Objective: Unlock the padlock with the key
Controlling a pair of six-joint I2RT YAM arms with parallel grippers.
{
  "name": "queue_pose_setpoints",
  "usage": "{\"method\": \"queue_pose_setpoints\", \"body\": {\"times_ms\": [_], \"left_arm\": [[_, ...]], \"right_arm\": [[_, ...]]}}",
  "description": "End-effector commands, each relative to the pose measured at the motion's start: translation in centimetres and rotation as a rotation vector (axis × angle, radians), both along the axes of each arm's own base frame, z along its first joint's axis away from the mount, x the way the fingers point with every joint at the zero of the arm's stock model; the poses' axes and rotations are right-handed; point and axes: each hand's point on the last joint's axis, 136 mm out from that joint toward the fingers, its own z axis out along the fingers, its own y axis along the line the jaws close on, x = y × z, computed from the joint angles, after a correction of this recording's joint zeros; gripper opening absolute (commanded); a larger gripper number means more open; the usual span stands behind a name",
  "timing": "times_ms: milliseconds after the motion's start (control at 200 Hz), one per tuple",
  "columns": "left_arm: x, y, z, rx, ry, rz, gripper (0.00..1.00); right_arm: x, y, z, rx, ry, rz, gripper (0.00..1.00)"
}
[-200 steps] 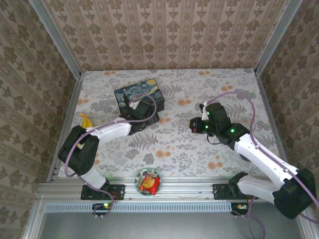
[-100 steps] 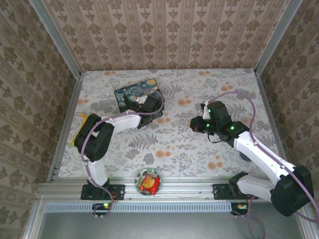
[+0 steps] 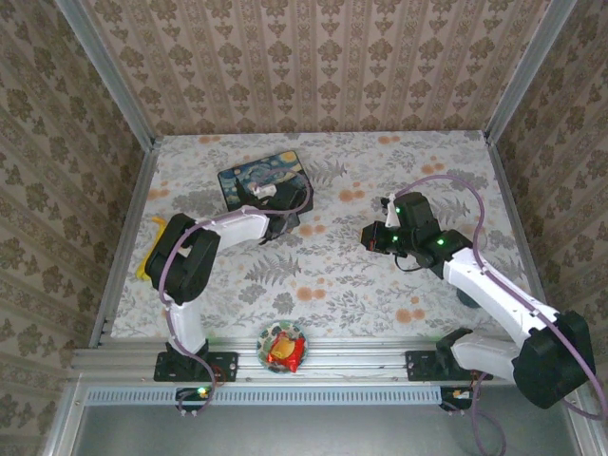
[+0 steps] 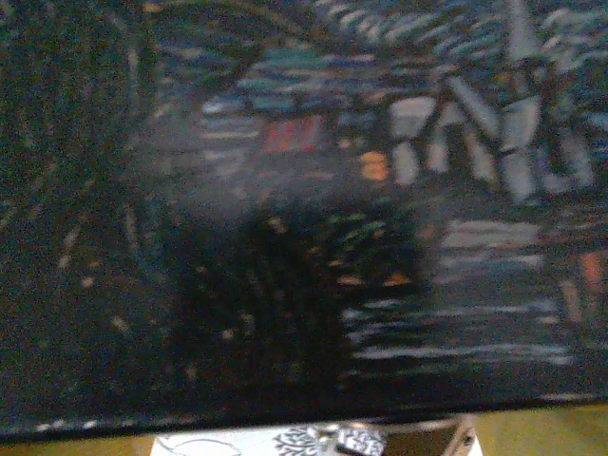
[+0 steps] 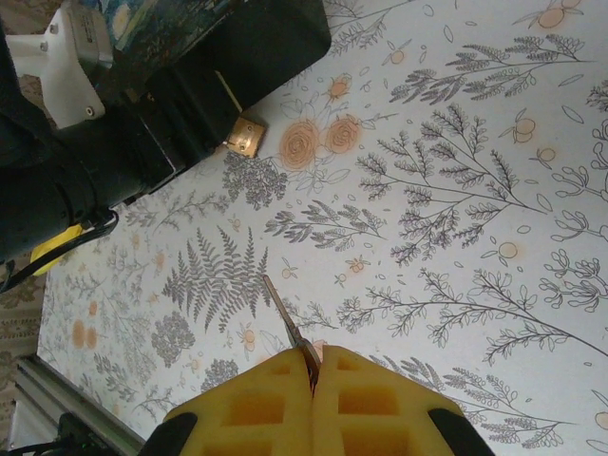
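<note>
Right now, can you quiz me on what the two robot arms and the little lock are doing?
1. True or false: the right arm's yellow foam jaws pinch a thin silvery key.
2. The tiny brass-coloured padlock lies: A) on the tin's lid; B) on the flowery table beside the dark painted tin box; C) between the right jaws.
3. Which arm reaches to the tin?
Key: 1 true; 2 B; 3 the left arm.

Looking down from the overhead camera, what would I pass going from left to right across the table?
yellow object at the table's left edge → painted tin box → right gripper
</note>
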Motion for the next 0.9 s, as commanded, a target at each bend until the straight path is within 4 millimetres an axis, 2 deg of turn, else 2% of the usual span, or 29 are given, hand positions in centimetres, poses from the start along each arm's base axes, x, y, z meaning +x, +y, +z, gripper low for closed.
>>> {"method": "queue_pose_setpoints", "body": {"times_ms": [0,80,245,520,755,895], "left_arm": [[-0.9,1.4,-0.6,0.071,0.043,0.012,0.81],[-1.4,1.2,-0.4,0.065,0.047,0.004,0.76],[-1.9,-0.4,0.0,0.020,0.059,-0.047,0.75],[-0.6,-3.0,-1.6,-0.013,0.077,-0.080,0.76],[-0.6,-2.7,-3.0,0.021,0.099,-0.071,0.75],[-1.4,-2.1,-3.6,0.052,0.130,-0.073,0.69]], "right_arm": [[0.5,0.5,0.5,0.028,-0.010,0.016,0.00],[0.6,0.6,0.5,0.027,-0.008,0.018,0.00],[0.7,0.4,0.5,0.016,-0.002,0.011,0.00],[0.9,-0.1,0.3,0.012,-0.003,-0.007,0.00],[0.9,-0.1,0.3,0.018,-0.005,-0.008,0.00],[1.1,-0.1,0.2,0.022,-0.011,-0.010,0.00]]}}
